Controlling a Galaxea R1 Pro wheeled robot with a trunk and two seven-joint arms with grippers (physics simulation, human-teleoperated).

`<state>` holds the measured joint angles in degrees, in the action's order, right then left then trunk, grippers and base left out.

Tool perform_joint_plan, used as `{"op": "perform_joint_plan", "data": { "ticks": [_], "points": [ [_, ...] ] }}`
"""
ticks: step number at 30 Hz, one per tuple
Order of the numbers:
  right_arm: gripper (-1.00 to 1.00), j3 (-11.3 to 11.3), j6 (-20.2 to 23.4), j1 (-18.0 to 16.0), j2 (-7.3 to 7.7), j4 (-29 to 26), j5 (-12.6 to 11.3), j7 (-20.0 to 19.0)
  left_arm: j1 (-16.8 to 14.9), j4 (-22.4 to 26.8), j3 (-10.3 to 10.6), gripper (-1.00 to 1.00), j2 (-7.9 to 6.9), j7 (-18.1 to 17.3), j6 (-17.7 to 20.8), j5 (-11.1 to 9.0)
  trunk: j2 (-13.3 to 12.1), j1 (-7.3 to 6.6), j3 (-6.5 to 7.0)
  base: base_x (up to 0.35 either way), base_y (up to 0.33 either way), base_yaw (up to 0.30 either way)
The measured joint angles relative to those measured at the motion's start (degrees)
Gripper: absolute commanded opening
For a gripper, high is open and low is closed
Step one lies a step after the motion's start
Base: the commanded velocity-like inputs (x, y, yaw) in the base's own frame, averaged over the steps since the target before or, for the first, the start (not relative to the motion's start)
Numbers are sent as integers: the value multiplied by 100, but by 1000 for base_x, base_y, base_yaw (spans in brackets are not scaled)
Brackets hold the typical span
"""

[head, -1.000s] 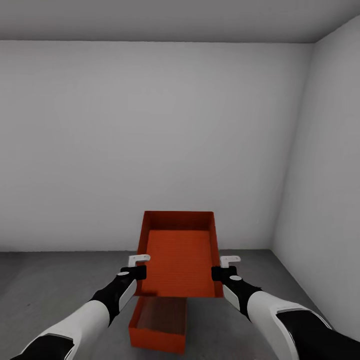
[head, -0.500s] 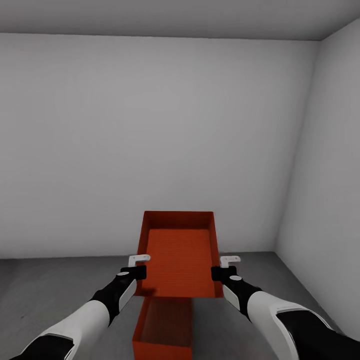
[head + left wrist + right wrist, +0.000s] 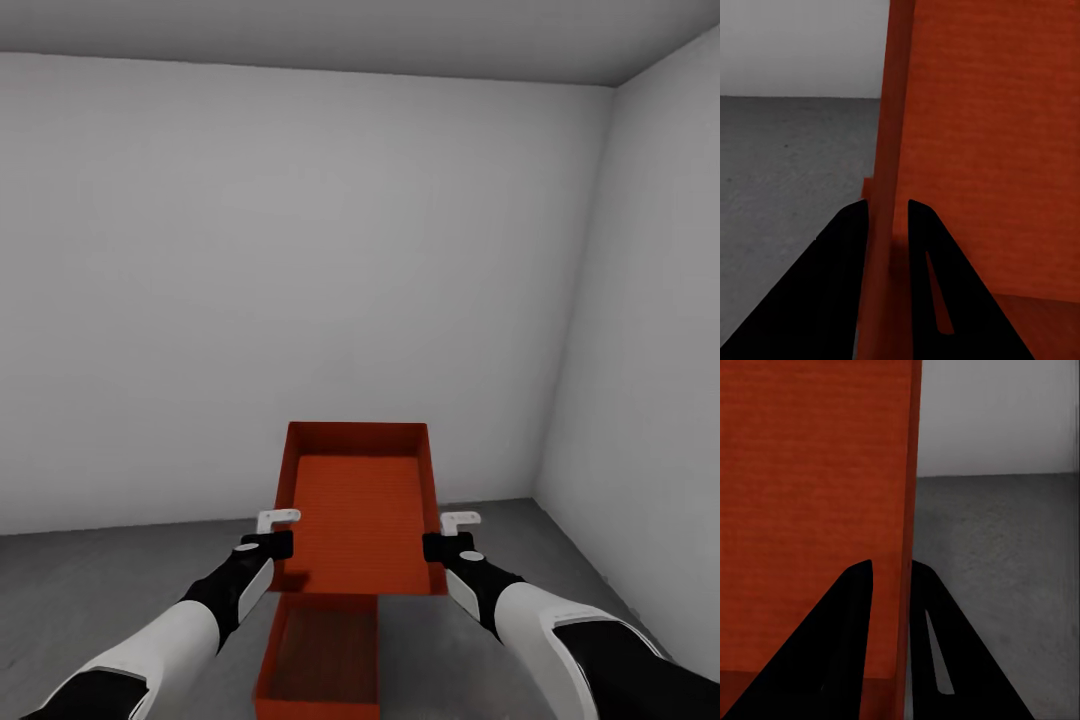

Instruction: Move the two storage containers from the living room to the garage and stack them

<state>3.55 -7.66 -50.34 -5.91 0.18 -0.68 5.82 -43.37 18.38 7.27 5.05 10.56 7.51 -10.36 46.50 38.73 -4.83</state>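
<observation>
- Left end effector point(image 3: 277, 532): clamped on the left wall of the carried container point(image 3: 360, 520), one finger point(image 3: 832, 292) on each face.
- Carried container: held level above the floor point(image 3: 120, 590), over the far end of the second container point(image 3: 320, 655).
- Second container: resting on the garage floor; over the last second it shifted sideways in the head view as the camera moved, so alignment for stacking looked underway.
- Right end effector point(image 3: 447, 532): closed on the right wall likewise.
</observation>
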Motion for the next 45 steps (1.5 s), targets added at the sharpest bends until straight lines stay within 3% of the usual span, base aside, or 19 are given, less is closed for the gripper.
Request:
{"op": "perform_joint_plan", "data": {
  "ticks": [30, 45],
  "points": [
    [-100, 1, 5, -3, -1, 0, 2, -2, 3, 4, -6, -100, -1, -1, 2, -1, 0, 0, -1, 0, 0, -8],
    [-100, -4, 10, 0, 0, 2, 3, -4, 3, 4, 0, -100, -1, 2, 12, -1, 0, 0, -126, 0, 0, 0]
  ]
}}
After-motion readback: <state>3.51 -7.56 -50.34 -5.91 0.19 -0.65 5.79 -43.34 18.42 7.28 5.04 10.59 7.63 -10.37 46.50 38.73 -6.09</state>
